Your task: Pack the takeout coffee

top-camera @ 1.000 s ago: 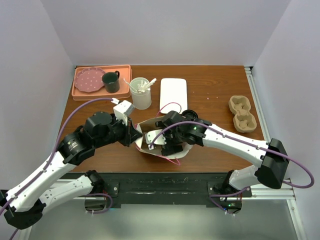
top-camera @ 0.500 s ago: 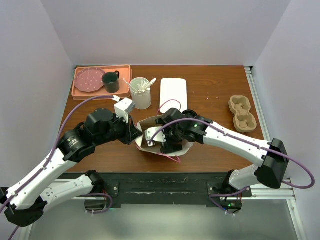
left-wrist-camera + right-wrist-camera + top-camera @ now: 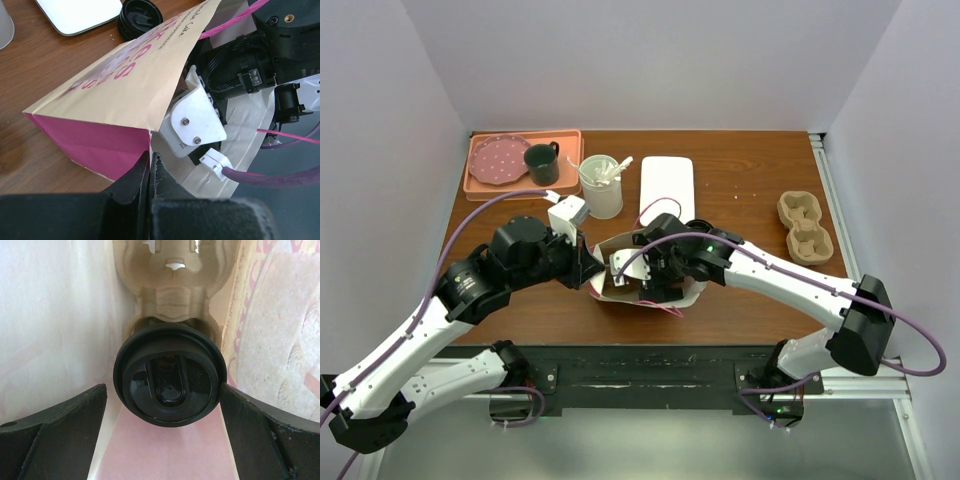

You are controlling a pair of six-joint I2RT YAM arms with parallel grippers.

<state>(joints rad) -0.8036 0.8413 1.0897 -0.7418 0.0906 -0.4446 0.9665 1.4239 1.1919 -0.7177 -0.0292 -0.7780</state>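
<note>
Salmon-pink, the tray (image 3: pixel 520 193) sat at the far left corner of the worktop (image 3: pixel 750 180), carrying a spotted plate (image 3: pixel 498 160) and a dark mug (image 3: pixel 541 164). Just right of it stood a clear tub (image 3: pixel 602 195) with white sticks in it.

Nearer me, the left jaws were clenched on the edge of the bag (image 3: pixel 125 85). The bag stood upright mid-worktop, its mouth turned upward. Beyond the bag lay a white dish (image 3: pixel 667 185).

The right arm reached in through the bag's mouth. Inside, the right jaws were released and spread wide, one finger on each side of the black lid of the cup (image 3: pixel 169 380). I could not tell whether either finger touched it. The cup sat in a pulp carrier (image 3: pixel 170 300) deep in the bag, with the plain wall on one side and the printed wall on the other.

Far right, a second carrier (image 3: pixel 805 228) lay near the worktop's edge, well apart from the bag.
</note>
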